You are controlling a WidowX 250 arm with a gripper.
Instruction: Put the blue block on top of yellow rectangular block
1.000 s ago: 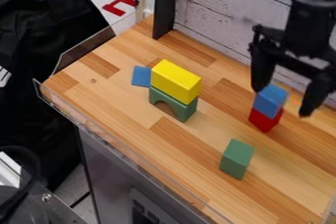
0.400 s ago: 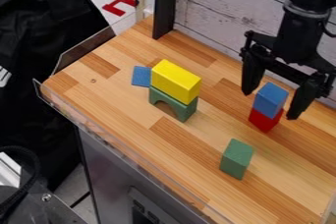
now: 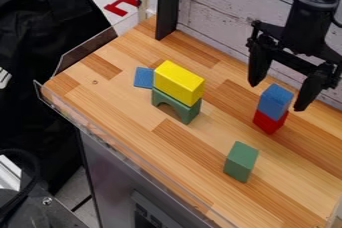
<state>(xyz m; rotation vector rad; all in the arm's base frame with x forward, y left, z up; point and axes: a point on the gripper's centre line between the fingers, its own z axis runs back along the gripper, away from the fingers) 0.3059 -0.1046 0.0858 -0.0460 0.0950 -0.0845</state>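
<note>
Blue over red, the block [image 3: 274, 102] sits on a red one [image 3: 270, 122] at the right. The pincer [image 3: 276, 96] is wide open and holds nothing, its fingers to either side of the blue block as seen; a small lowering should straddle it. The lone arm is on the far side. Leftward, the yellow block [image 3: 178, 82] lies lengthwise on a green arch [image 3: 176, 106].

The blue block [image 3: 272, 103] and the red block [image 3: 269, 122] are each 1 plain colour, as are the yellow block [image 3: 178, 81], green arch [image 3: 180, 108], green block [image 3: 240, 162] and blue flat piece [image 3: 143, 77]. The bench [image 3: 127, 114] mixes pale tan and darker brown wood strips; the pincer [image 3: 278, 96] is black, the wall [image 3: 224, 17] grey-streaked white.
</note>
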